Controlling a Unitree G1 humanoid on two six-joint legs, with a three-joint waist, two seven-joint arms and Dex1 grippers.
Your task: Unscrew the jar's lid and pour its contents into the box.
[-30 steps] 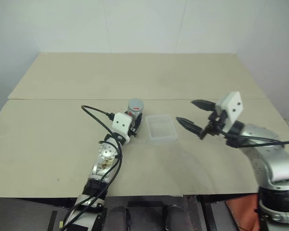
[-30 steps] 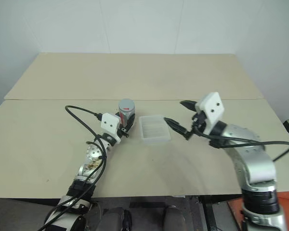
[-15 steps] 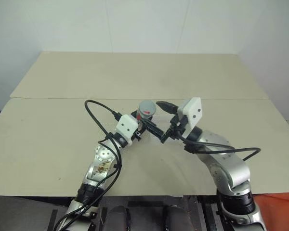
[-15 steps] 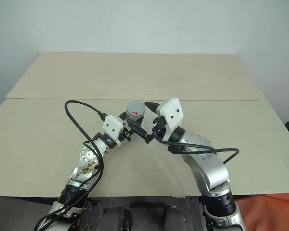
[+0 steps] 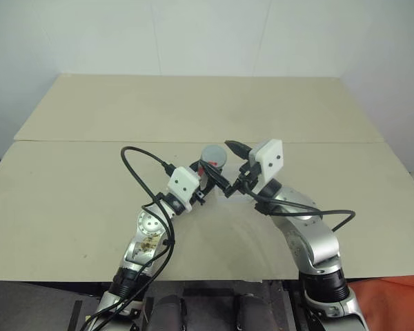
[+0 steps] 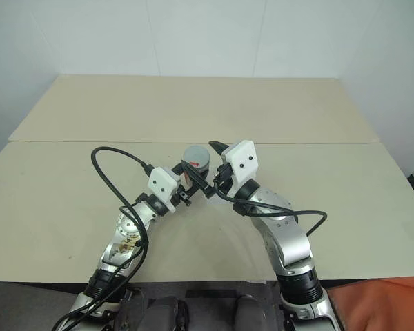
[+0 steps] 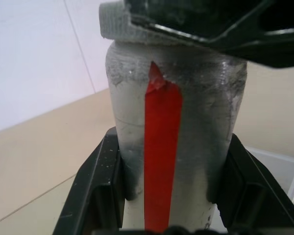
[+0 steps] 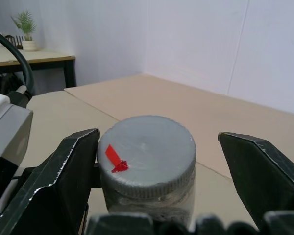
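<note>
Right wrist view: lid (image 8: pixel 146 155) sits between the spread right gripper (image 8: pixel 164 161).

Silvery-clear jar (image 7: pixel 176 147) with a red label stripe, held upright above the table, capped by its grey lid (image 8: pixel 146 154) bearing a small red mark.

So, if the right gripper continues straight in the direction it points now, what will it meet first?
Most likely the grey round lid of the silvery jar with the red label, held by the shut left gripper. The right gripper is open, its jaws on either side of the lid; one looks very close.
</note>
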